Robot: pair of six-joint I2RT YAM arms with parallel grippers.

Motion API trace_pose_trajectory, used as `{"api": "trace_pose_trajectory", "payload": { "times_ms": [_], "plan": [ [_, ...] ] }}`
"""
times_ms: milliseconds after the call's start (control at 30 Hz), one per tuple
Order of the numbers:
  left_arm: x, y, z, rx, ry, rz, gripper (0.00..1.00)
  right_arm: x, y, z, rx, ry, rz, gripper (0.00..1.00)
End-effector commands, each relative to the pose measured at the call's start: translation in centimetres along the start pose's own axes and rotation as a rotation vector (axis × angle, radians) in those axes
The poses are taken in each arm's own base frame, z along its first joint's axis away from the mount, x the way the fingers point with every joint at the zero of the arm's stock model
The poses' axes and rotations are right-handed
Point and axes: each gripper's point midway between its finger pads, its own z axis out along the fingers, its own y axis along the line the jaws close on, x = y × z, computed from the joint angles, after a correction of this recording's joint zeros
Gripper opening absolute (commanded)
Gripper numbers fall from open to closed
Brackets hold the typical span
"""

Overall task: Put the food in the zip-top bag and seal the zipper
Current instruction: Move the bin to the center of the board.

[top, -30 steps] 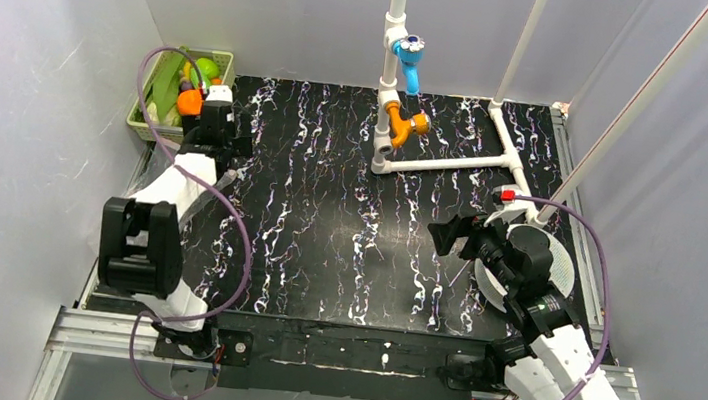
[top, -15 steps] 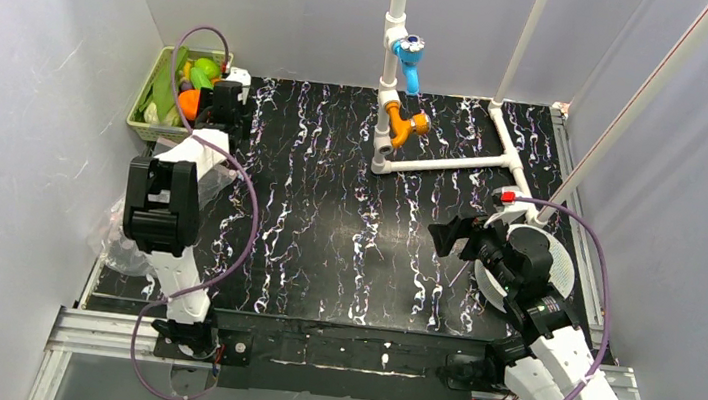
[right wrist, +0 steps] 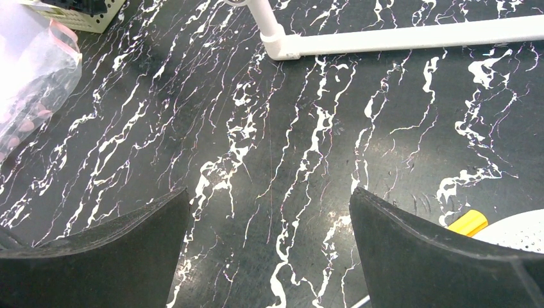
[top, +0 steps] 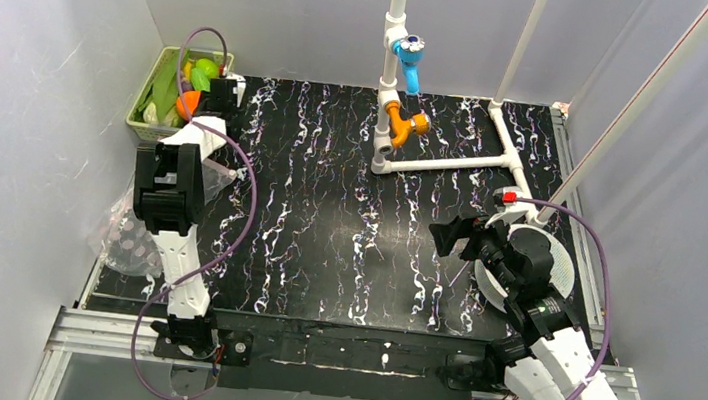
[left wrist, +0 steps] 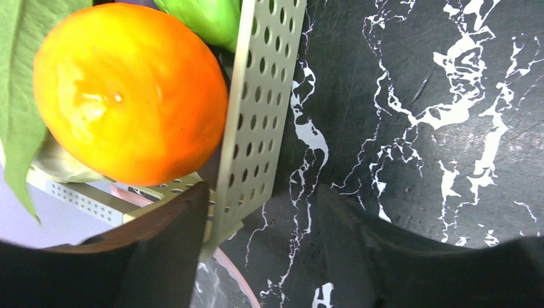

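Note:
The food lies in the light-green basket (top: 150, 114) at the far left: an orange fruit (top: 185, 102), a green piece (top: 206, 68) and a leafy bunch (top: 163, 88). My left gripper (top: 220, 96) is open at the basket's right wall. In the left wrist view the orange fruit (left wrist: 128, 90) sits behind the perforated wall (left wrist: 263, 96), just past my left gripper (left wrist: 263, 256). The clear zip-top bag (top: 130, 233) lies crumpled at the table's left edge, partly under my left arm. Its pinkish zipper (right wrist: 64, 33) shows in the right wrist view. My right gripper (top: 446, 236) is open and empty above the table.
A white pipe frame (top: 455, 159) with blue and orange fittings stands at the back centre. A white perforated plate (top: 558, 269) lies under my right arm, with a yellow piece (right wrist: 468, 222) beside it. Grey walls close in both sides.
My left arm has stretched farther back, lowering its gripper along the basket's right side and uncovering the bag at the left edge. The right arm has not moved.

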Motion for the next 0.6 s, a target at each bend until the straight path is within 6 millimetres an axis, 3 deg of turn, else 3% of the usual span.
{"api": "trace_pose_trajectory", "payload": {
  "times_ms": [0, 200, 233, 567],
  "plan": [
    [-0.3, -1.2, -0.9, 0.094, 0.01, -0.013, 0.53, -1.2, 0.3, 0.0, -0.008, -0.049, -0.011, 1.0],
    [-0.3, -3.2, -2.6, 0.199, -0.003, -0.008, 0.3, -1.3, 0.3, 0.0, -0.007, -0.053, -0.007, 1.0],
    [-0.6, -4.5, -3.2, 0.218, -0.014, 0.022, 0.28, -1.2, 0.2, 0.0, -0.006, -0.051, -0.006, 1.0],
    [-1.1, -10.7, -8.9, 0.334, -0.076, 0.08, 0.15, -1.2, 0.2, -0.2, -0.002, -0.056, -0.001, 1.0]
  ]
}}
